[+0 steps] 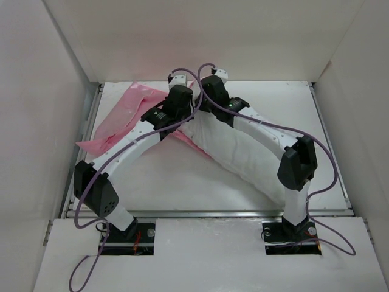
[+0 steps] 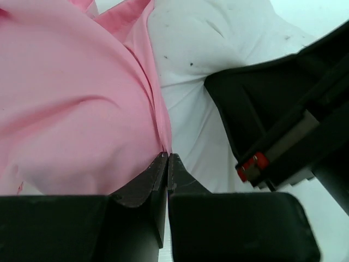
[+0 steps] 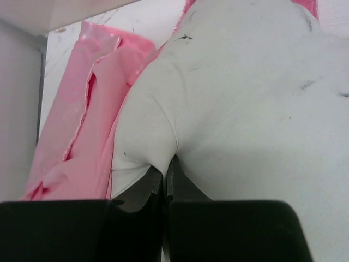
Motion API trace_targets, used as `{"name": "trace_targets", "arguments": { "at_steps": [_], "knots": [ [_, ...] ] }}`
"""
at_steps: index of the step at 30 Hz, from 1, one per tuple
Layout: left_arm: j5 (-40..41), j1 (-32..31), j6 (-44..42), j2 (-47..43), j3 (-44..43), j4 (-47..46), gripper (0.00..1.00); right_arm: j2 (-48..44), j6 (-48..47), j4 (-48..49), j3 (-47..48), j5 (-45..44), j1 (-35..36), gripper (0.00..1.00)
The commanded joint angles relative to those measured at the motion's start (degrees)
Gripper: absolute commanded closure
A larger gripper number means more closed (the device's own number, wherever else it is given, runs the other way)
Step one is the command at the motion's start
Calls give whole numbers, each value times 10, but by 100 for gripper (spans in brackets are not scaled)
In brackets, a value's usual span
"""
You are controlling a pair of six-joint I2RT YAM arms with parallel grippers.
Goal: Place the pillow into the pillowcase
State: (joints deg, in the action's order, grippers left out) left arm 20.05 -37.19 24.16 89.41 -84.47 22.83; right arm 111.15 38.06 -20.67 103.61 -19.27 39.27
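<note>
The white pillow lies slanted across the table, its far end at the middle back. The pink pillowcase lies at the back left, its near edge against the pillow's far end. My left gripper is shut on the pillowcase's edge, right beside the pillow. My right gripper is shut on a pinched fold of the pillow, with the pillowcase to its left. In the top view both gripper heads meet over the pillow's far end, left gripper, right gripper.
White walls close in the table on the left, right and back. The right arm lies along the pillow. The right gripper's black body fills the right of the left wrist view. A metal rail runs along the front edge.
</note>
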Motion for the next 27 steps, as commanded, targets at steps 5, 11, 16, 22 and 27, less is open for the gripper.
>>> {"name": "trace_targets", "arguments": {
  "at_steps": [5, 11, 16, 22, 27],
  "knots": [
    [-31, -28, 42, -50, 38, 35, 100, -13, 83, 76, 54, -81, -10, 100],
    [-80, -48, 30, -77, 57, -6, 100, 37, 105, 70, 59, 6, -10, 100],
    [-51, -48, 13, -39, 27, 0, 100, -13, 79, 280, -154, 214, -5, 100],
    [-45, -48, -2, -55, 14, 22, 2, -58, 5, 238, -200, 251, -10, 45],
    [-16, -18, -13, -94, 8, 29, 0, -136, -103, 134, -171, 212, -23, 0]
  ]
}}
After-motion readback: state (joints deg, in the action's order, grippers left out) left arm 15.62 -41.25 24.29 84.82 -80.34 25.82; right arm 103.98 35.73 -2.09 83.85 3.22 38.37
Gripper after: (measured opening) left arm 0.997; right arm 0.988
